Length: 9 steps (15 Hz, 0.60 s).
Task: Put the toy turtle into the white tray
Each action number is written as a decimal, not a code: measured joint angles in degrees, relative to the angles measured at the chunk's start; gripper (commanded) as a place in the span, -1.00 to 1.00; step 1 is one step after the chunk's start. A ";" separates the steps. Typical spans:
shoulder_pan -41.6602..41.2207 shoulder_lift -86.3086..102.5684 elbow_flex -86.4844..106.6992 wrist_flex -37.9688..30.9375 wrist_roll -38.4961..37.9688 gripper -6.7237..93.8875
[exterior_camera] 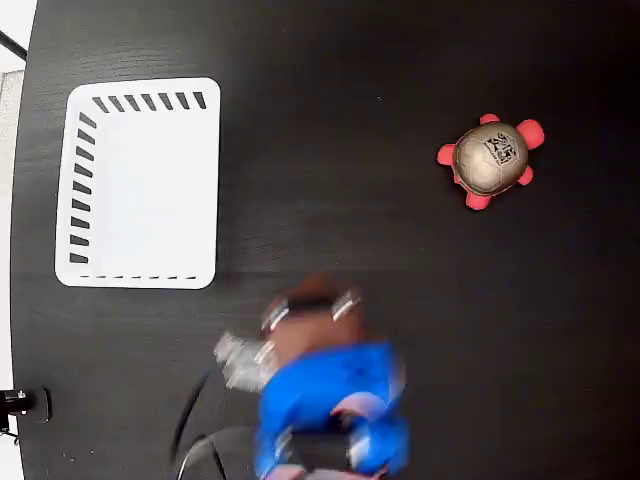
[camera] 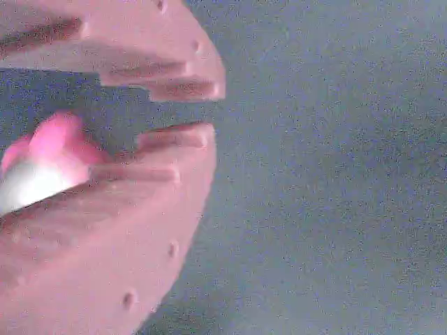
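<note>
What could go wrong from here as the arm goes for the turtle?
1. The toy turtle has a rounded, domed shell, so the fingers may slide off it or knock it away.
2. The hand has only a narrow gap between its fingers in the wrist view; unless it opens wider, it would likely push the turtle.
3. The white tray lies far across the dark table, so a weak grip could drop the toy on the way.

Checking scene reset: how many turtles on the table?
1. The toy turtle sits at the right of the fixed view, far from the white tray at the left. None seems hidden.
</note>
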 measured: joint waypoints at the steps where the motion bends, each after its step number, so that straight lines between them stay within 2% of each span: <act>1: 3.08 -6.94 -7.03 0.18 -2.99 -0.87; 5: 11.78 -29.97 -31.20 5.98 -15.03 -0.87; 9: 17.49 -47.99 -49.66 10.11 -23.03 -0.87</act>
